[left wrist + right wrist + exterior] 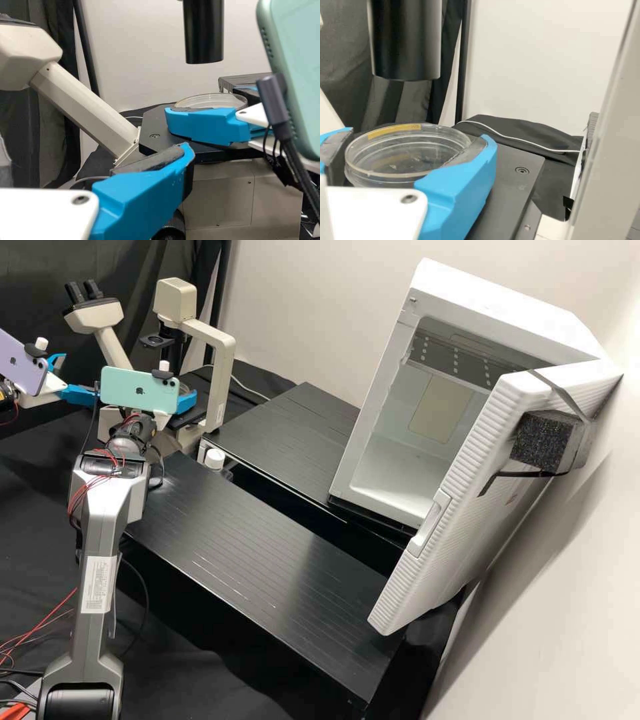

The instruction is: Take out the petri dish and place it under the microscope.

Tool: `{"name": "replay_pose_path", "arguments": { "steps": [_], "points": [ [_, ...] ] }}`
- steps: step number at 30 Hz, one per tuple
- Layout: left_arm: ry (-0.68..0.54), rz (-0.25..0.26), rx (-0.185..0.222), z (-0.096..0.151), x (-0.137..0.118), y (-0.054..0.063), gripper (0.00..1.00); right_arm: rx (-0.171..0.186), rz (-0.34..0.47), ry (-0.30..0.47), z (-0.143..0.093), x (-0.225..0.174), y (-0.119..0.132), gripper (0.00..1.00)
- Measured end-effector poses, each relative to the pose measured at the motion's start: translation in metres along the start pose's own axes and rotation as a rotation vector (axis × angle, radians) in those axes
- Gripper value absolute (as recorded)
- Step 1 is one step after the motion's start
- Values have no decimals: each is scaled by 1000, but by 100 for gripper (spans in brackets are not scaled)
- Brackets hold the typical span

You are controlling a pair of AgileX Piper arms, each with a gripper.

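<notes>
The black counter [253,553] had 2 ribbed slabs, the front slab lying lower in the high view and the back slab above it. A white cabinet [453,307] stood at the back slab's right end, its door [480,447] open above the front slab's right end. The right arm [100,573] stood along the front slab's left end, and the left arm [7,397] showed at the high view's left edge. Past the counter's far left corner stood the cream microscope [217,373], with a black tube [407,42] above its flat black stage [512,175]. Near the microscope, the left claw [81,377] was spread open and held nothing. The right claw [185,402] was closed on the petri dish [402,155], its 2 fingers against opposite sides of the clear wall. The dish was level under the tube, just in from the stage corner that carried a screw; whether its base touched the stage could not be told. A yellowish strip [395,131] ran along part of the dish's rim.
</notes>
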Motion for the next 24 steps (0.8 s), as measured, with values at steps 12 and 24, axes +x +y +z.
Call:
{"name": "replay_pose_path", "arguments": {
  "steps": [12,24],
  "points": [
    [0,0,0,0,0,0,100,-28,-2,-15,3,0,-2,100],
    [0,0,0,0,0,0,100,-35,-4,-19,4,-1,-3,100]
  ]
}}
